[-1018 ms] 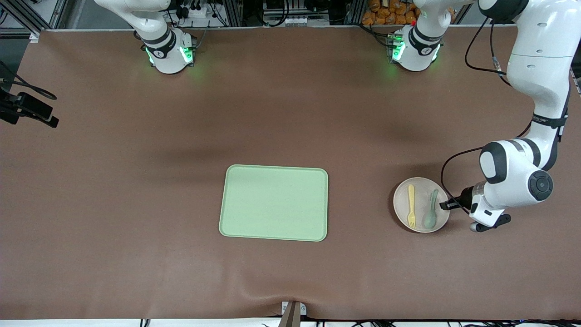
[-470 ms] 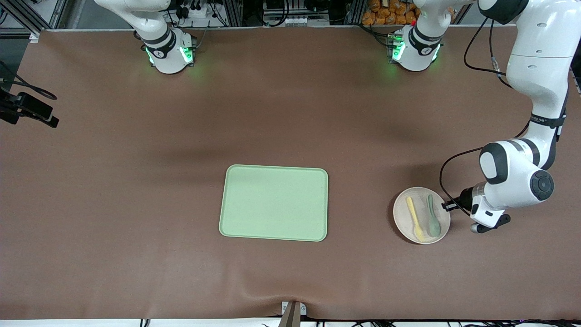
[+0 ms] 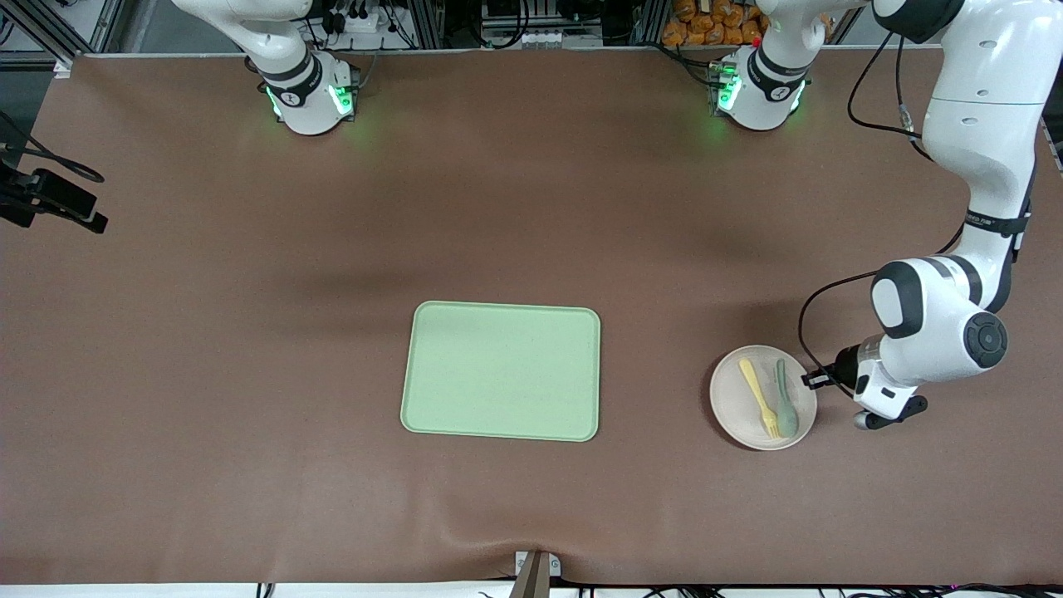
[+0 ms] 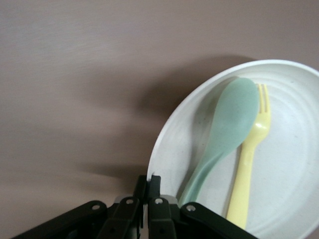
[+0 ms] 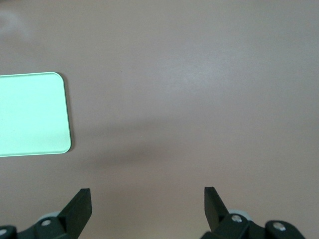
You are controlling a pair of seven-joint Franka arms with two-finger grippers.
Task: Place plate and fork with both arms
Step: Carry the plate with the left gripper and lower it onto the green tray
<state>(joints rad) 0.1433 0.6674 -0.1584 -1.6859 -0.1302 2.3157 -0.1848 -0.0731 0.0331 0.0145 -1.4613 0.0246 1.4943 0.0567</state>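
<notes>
In the lower right of the front view, the left gripper (image 3: 815,379) has just clamped its jaws on the plate (image 3: 735,399) rim and tilted it, sliding the fork (image 3: 760,398) against the spoon (image 3: 784,400); the right gripper (image 5: 148,209) waits wide open, empty.

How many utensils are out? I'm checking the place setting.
2: the fork and the spoon lie side by side on the plate, the spoon toward the left arm's end.
</notes>
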